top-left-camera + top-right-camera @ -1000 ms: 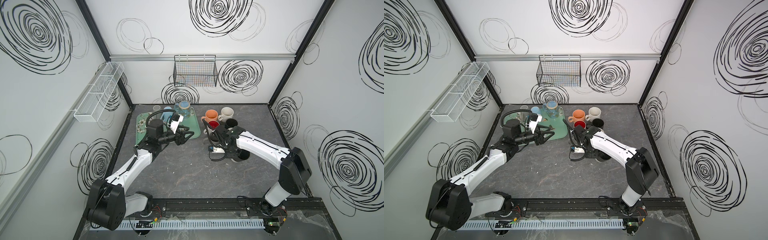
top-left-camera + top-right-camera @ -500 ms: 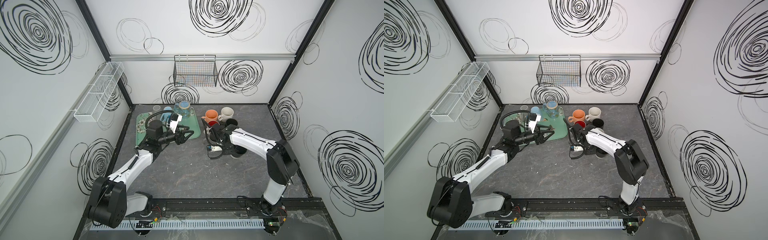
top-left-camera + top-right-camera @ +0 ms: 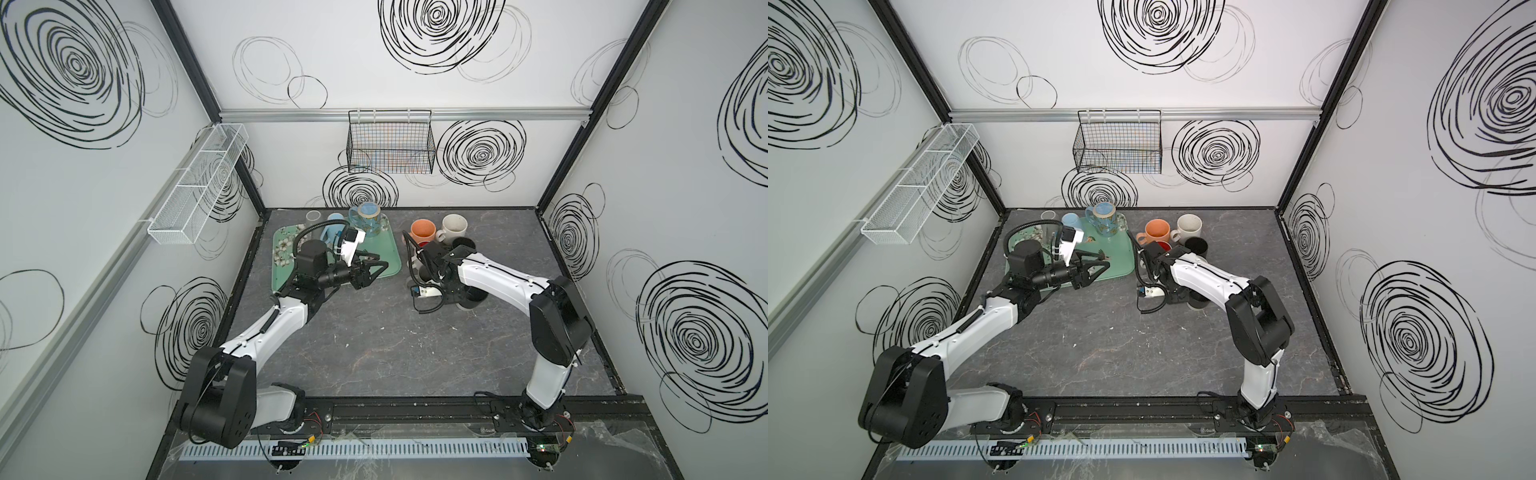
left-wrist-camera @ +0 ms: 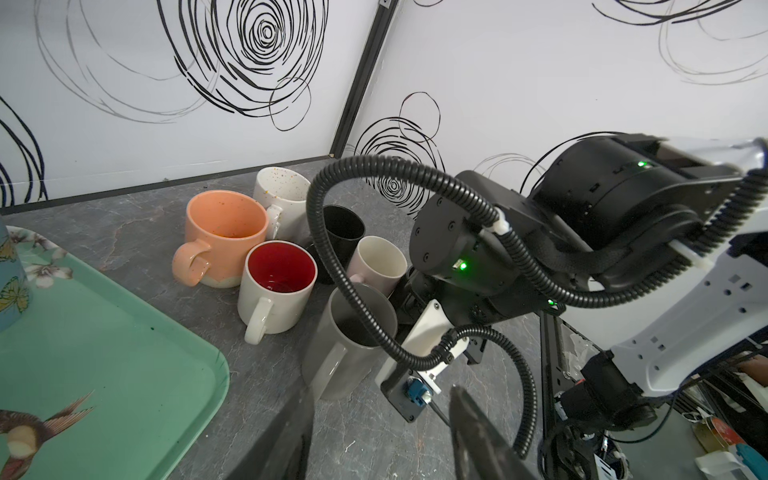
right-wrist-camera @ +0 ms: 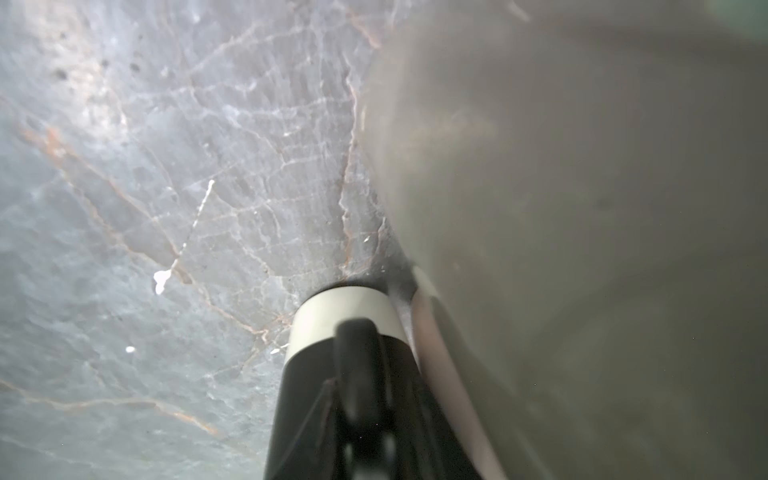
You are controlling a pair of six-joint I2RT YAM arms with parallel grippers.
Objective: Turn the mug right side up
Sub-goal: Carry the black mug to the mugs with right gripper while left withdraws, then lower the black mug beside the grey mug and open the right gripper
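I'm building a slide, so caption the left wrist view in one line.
Right arm bends over the upright grey mug beside five other mugs and a green tray.

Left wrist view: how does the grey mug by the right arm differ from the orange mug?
The orange mug is orange over a cream base; the grey mug is a dull grey. The orange mug stands at the back, near the tray; the grey mug stands at the front, next to the right arm. Both are upright, mouths up.
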